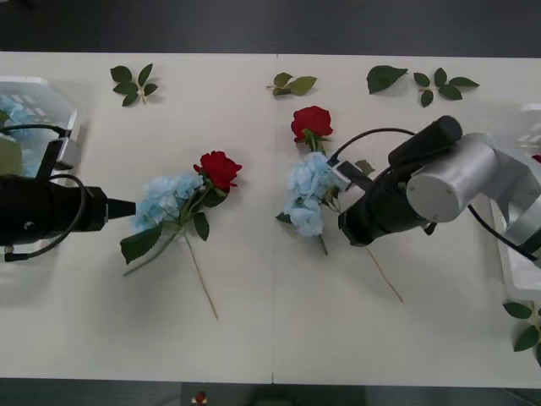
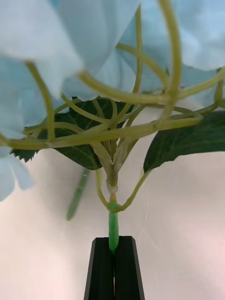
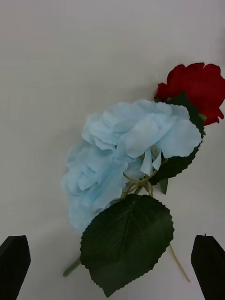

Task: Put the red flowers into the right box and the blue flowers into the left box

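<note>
Two pairs of flowers lie mid-table. On the left, a blue flower point(image 1: 165, 201) point(image 3: 122, 159) rests against a red flower point(image 1: 220, 167) point(image 3: 194, 89). My left gripper point(image 1: 128, 207) point(image 3: 112, 265) is level with that blue bloom and just left of it, open, with nothing between its black fingers point(image 3: 14, 262). On the right, my right gripper point(image 1: 336, 193) point(image 2: 113, 243) is shut on the green stem point(image 2: 113, 229) of another blue flower point(image 1: 306, 196) point(image 2: 70, 42), just below its head. A second red flower point(image 1: 311, 121) lies right behind it. The left box point(image 1: 66, 114) stands far left, the right box point(image 1: 517, 254) far right.
Loose green leaf sprigs lie along the back of the table point(image 1: 133, 83) point(image 1: 292, 83) point(image 1: 385, 78) point(image 1: 439, 85), with more at the front right point(image 1: 528, 326). Something pale blue point(image 1: 21, 118) shows inside the left box. A thin stem point(image 1: 385, 275) runs out under my right arm.
</note>
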